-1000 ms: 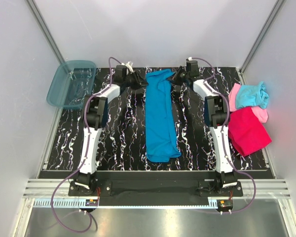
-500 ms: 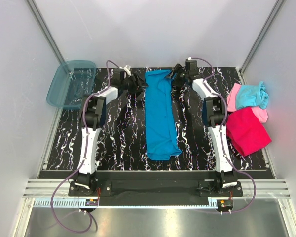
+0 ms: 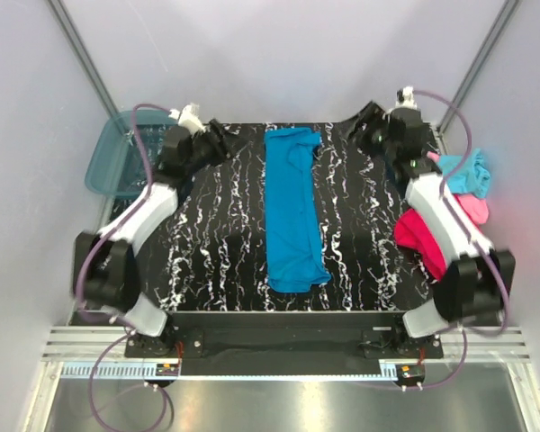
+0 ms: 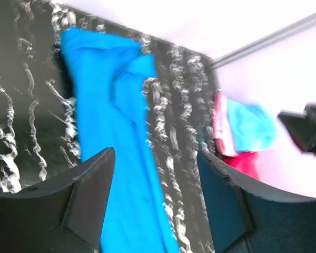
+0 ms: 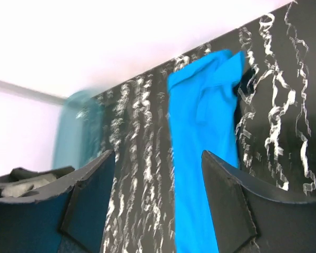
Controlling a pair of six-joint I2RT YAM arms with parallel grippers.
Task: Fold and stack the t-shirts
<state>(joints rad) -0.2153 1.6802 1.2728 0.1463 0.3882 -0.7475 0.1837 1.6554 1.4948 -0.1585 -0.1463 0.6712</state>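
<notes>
We find the blue t-shirt (image 3: 292,211) lying as a long flat strip down the middle of the table (image 3: 207,243) — soft, light, limp cloth, likely to sag and shift. The left gripper (image 3: 214,144) and right gripper (image 3: 364,128) hang open and empty, either side of its far end. We judge the two near corners the soundest hold — one per gripper.

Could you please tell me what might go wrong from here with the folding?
The blue t-shirt lies as a long strip with a rumpled far end, so the next fold may come out crooked. The right arm crosses above the magenta t-shirt at the right edge of the table and might drag it off. The left arm is close to the teal bin and could nudge it.
</notes>
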